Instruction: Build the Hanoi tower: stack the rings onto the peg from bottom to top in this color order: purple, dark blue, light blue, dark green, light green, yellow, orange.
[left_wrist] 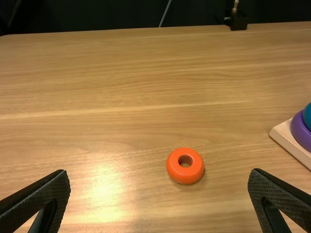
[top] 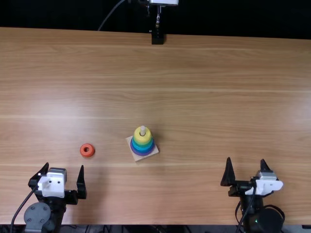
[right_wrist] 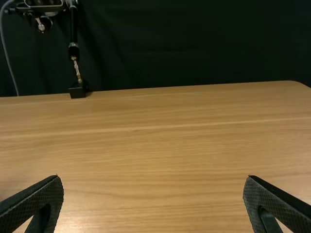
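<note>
At the lower left of the top view, the left arm's black two-fingered gripper (top: 64,166) has its flat fingers wide apart with nothing between them. Just beyond it, left of the frame's middle, the small, glossy orange ring with rounded sides (top: 87,154) lies flat on the light brown wooden table (top: 194,111), its hole facing up. It looks hard and stiff, painted wood or plastic by my guess, so it should be light and take a firm squeeze without giving or breaking. The shiny, curved wall may well be slippery: a pinch above the widest part could squirt it downward. Best to hold it low, across its full width, both pads level and the hole left free for threading. Near the centre of the frame, the rounded pale peg (top: 143,130) pokes up through the yellow ring (top: 142,140), which tops the stack on the square pale wooden base (top: 154,151); that short tip calls for a centred, level drop, as I judge it. At the lower right, the right arm's black gripper (top: 246,159) also has its fingers spread, empty.
</note>
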Action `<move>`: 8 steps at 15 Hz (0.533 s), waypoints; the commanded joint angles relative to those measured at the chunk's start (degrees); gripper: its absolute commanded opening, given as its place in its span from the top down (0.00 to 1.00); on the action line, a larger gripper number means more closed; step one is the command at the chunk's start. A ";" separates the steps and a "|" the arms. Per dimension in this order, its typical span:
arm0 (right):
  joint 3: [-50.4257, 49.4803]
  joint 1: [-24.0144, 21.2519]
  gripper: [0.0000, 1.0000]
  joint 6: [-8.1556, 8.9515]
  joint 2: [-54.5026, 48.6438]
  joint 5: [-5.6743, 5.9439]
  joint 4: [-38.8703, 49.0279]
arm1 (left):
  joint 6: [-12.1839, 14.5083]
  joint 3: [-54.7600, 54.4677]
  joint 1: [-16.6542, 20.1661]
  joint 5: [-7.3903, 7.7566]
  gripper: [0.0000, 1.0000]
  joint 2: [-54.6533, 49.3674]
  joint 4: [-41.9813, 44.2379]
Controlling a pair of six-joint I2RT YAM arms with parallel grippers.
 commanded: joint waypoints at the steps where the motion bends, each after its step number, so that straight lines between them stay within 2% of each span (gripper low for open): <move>1: -0.95 -0.49 0.00 -0.36 -0.73 0.00 -2.89 | 0.12 -6.52 0.65 0.03 0.00 -0.69 -2.72; 5: -0.95 -0.40 0.00 -0.25 -0.73 0.00 -5.95 | 0.12 -6.52 0.65 0.03 0.00 -0.69 -2.61; 8: -0.95 -0.57 0.00 -0.15 -0.73 0.00 -12.80 | 0.12 -6.52 0.65 0.03 0.00 -0.69 -2.72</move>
